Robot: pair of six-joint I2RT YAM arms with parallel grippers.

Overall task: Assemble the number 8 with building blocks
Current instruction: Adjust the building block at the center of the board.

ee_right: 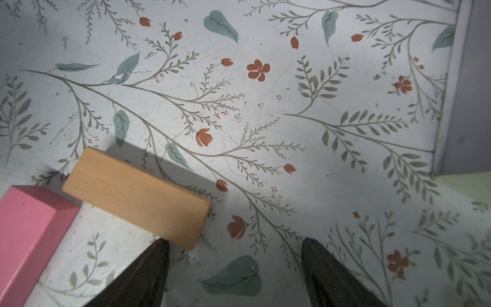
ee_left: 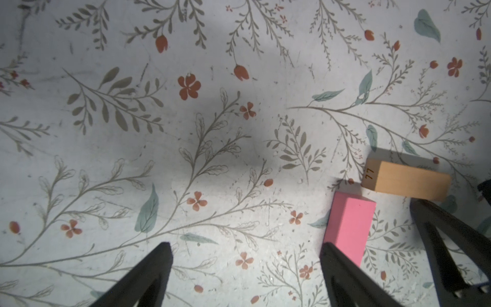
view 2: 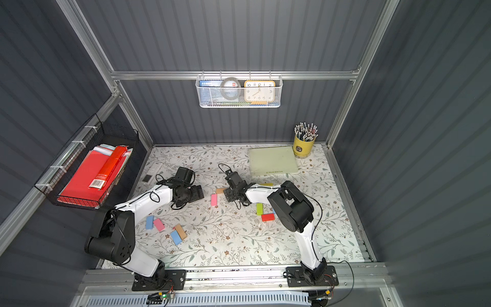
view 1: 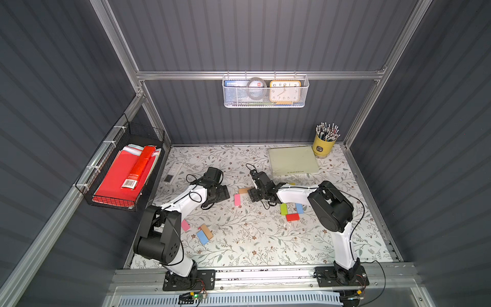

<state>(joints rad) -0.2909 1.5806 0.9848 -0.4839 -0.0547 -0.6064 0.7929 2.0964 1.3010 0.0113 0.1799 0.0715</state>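
Lying flat near the middle of the floral counter (view 1: 252, 247), a pink block (view 1: 237, 200) and a tan block (view 1: 245, 190) sit almost corner to corner, the tan one farther back. To their right, a green block (view 1: 283, 209), a blue block (view 1: 299, 208) and a red block (view 1: 292, 217) cluster close together beside the right arm. Nearer and to the left lie a second pink block (view 1: 185, 225) and a blue-and-tan pair (view 1: 203, 238). The left claw (ee_left: 247, 265) hangs spread just left of the pink block, with only bare counter between its fingers. The right claw (ee_right: 236, 255) is spread too and empty, one finger (ee_right: 159, 255) just beside the tan block's corner.
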